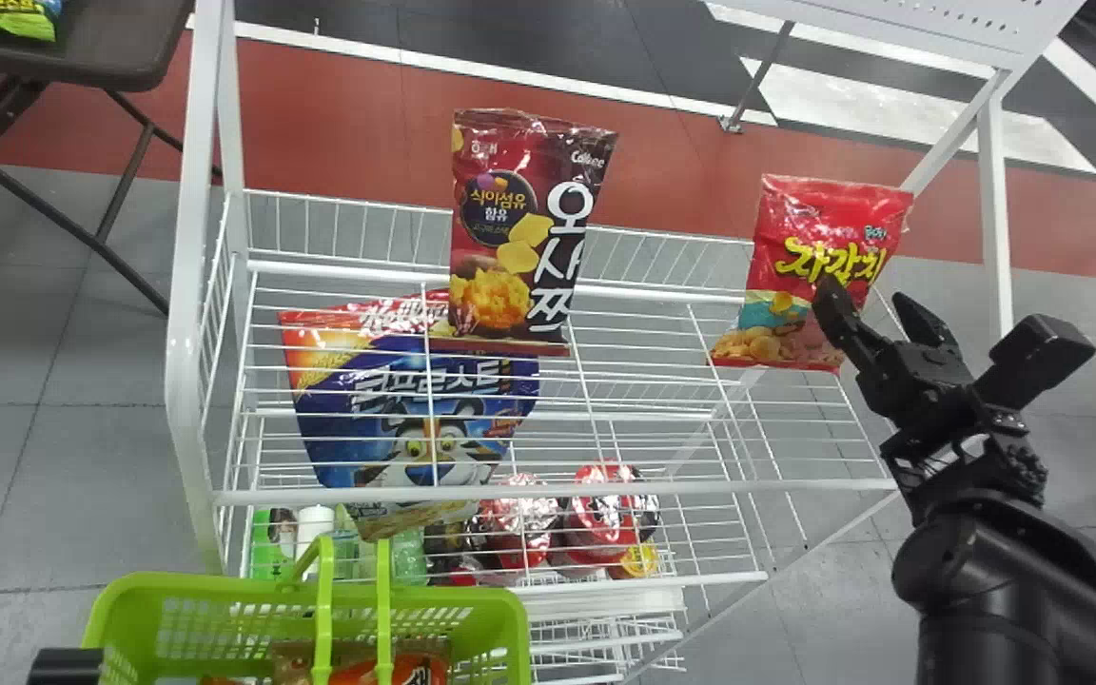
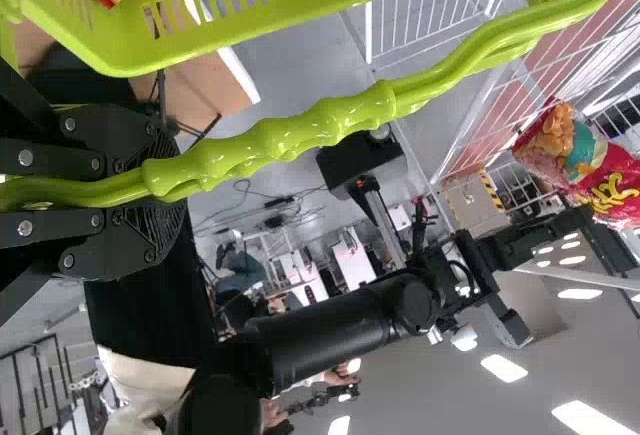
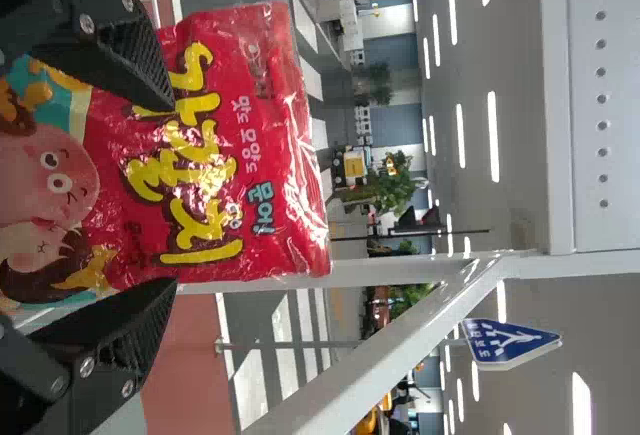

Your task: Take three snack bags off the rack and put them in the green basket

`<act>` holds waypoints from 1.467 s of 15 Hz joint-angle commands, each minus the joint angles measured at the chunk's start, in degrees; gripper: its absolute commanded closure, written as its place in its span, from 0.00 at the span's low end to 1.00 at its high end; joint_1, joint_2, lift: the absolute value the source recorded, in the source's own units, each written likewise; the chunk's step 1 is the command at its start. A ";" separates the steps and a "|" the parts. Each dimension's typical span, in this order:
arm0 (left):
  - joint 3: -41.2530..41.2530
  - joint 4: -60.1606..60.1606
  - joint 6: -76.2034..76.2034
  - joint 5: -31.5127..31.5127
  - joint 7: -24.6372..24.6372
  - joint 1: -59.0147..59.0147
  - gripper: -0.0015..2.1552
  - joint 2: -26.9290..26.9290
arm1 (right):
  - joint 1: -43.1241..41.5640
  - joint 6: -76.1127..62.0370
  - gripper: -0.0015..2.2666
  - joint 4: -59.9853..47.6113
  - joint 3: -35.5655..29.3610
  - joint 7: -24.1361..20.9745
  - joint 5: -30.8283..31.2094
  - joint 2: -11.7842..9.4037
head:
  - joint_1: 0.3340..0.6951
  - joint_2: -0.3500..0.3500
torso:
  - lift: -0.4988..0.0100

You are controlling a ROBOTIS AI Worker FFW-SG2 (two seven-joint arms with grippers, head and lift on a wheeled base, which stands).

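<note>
The right gripper (image 3: 172, 195) had its two fingers well apart, with nothing clamped, and the red snack bag (image 1: 800, 247) stood upright on the rack (image 1: 567, 491) right in front of them, placed, I'd say, so they could close on it from either side. The maroon snack bag (image 1: 510, 219) stood off to that gripper's left, leaving it elbow room. The left gripper (image 2: 165, 190) was clenched on the handle (image 2: 350, 120) of the green basket (image 1: 472, 597), likely to keep it steady and within reach, down to the right gripper's left. Whether the spread fingers touched the red bag, I couldn't tell; they covered part of it. The basket was cut off by the head view's bottom edge, so I couldn't count the packets inside, and the shelf wires crossed the blue cereal bag (image 1: 443, 447) lower down.
</note>
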 commanded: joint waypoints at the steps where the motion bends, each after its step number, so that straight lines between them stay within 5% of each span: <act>1: 0.00 0.11 -0.13 0.00 0.02 -0.09 0.79 0.00 | -0.90 0.19 0.08 1.30 1.27 0.84 0.23 -0.39 | 1.00 0.00 | 0.93; 2: 0.00 0.20 -0.13 0.00 0.02 -0.18 0.79 0.00 | -0.90 0.19 0.26 1.30 1.80 1.71 0.23 -0.30 | 1.00 0.00 | 0.93; 3: 0.09 0.28 -0.13 0.00 0.02 -0.18 0.79 0.00 | -0.90 0.54 0.60 1.30 2.42 1.98 0.67 -0.39 | 1.00 0.00 | 0.93; 4: 0.09 0.28 -0.13 0.00 0.02 -0.27 0.79 0.00 | -1.08 1.77 0.75 1.30 2.77 2.15 1.63 -0.39 | 1.00 0.00 | 0.93; 6: 0.00 0.37 -0.13 0.00 0.10 -0.36 0.79 0.00 | -1.43 3.18 0.88 1.30 3.91 3.12 2.60 -1.01 | 1.00 0.00 | 0.93; 15: -0.35 0.11 0.05 -0.09 0.37 -0.36 0.79 0.00 | -1.34 3.00 0.97 2.62 2.42 4.61 0.75 -1.27 | 1.00 0.00 | 0.93; 22: -1.14 -0.16 0.75 -0.09 0.81 -1.06 0.79 0.35 | 12.98 3.53 0.97 -16.10 -0.40 7.52 -9.18 1.63 | 1.00 0.00 | 0.93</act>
